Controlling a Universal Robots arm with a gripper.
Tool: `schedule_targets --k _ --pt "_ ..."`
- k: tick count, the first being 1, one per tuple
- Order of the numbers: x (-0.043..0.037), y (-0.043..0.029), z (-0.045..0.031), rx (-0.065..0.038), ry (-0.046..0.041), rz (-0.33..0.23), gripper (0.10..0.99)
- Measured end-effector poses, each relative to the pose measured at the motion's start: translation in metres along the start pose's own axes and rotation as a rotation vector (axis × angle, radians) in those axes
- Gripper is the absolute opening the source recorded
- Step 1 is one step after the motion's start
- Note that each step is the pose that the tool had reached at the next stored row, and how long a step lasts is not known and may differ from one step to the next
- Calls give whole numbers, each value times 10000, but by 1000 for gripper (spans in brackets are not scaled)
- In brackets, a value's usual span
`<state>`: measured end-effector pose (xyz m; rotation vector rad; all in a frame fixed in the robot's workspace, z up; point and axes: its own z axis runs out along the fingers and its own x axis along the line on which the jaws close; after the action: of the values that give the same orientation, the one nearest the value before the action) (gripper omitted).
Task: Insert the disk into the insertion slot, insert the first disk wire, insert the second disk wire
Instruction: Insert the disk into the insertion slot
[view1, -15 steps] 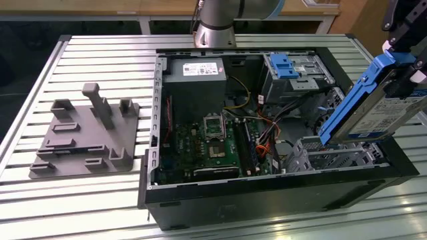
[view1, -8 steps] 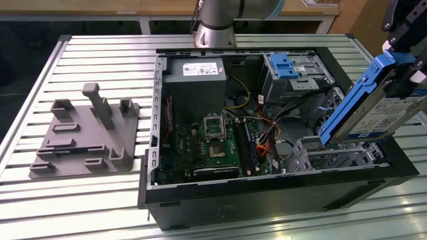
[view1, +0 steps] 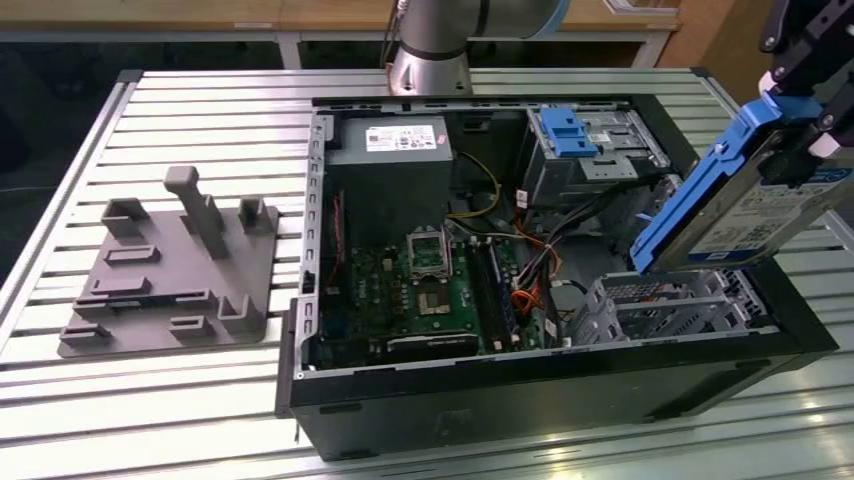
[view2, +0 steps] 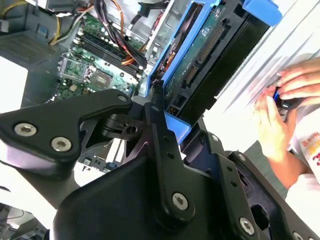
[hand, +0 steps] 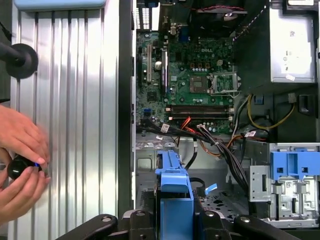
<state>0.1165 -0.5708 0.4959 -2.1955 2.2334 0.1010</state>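
Three views of one moment.

**Exterior view:** the claw (view1: 805, 120), at the exterior view's far right, is clamped on the upper end of the blue-framed disk (view1: 747, 200). The disk's long axis tilts steeply, with its lower end down and toward the exterior view's left. That end hangs just over the open top of the insertion slot (view1: 674, 305), the perforated cage in the near right corner of the computer case (view1: 534, 375). The disk is not yet inside, and whether the two touch cannot be told. The motherboard (view1: 427, 290) lies to the left of the cage.

**Second wrist view:** the claw (view2: 180, 120) pinches the disk (view2: 200, 55), which reaches away from it beside the motherboard (view2: 100, 75). A person's hands (view2: 285, 100) rest outside the case.

**First wrist view:** the disk (hand: 174, 185) is edge-on, straight ahead of the claw (hand: 174, 222). The insertion slot (hand: 225, 205) lies just beyond it.
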Motion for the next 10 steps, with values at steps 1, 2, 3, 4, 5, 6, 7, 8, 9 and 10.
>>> schedule_targets --k 1,2,3,4,5,6,7,8,9,10 --pt "0 0 -1 0 -15 0 365" --pt "-1 0 -1 0 -21 0 365" --pt "-1 0 -1 -1 -22 -1 365" --pt "-1 0 0 0 -24 0 365" --pt "0 0 0 0 -25 -1 365" --pt "0 0 0 0 -25 -1 365" --pt "0 -9 0 -1 -25 -3 365" --pt "0 -21 0 -3 -24 -2 365" --pt "-1 -36 1 -6 -25 -1 365" --pt "-3 -45 2 -7 -25 -1 365"
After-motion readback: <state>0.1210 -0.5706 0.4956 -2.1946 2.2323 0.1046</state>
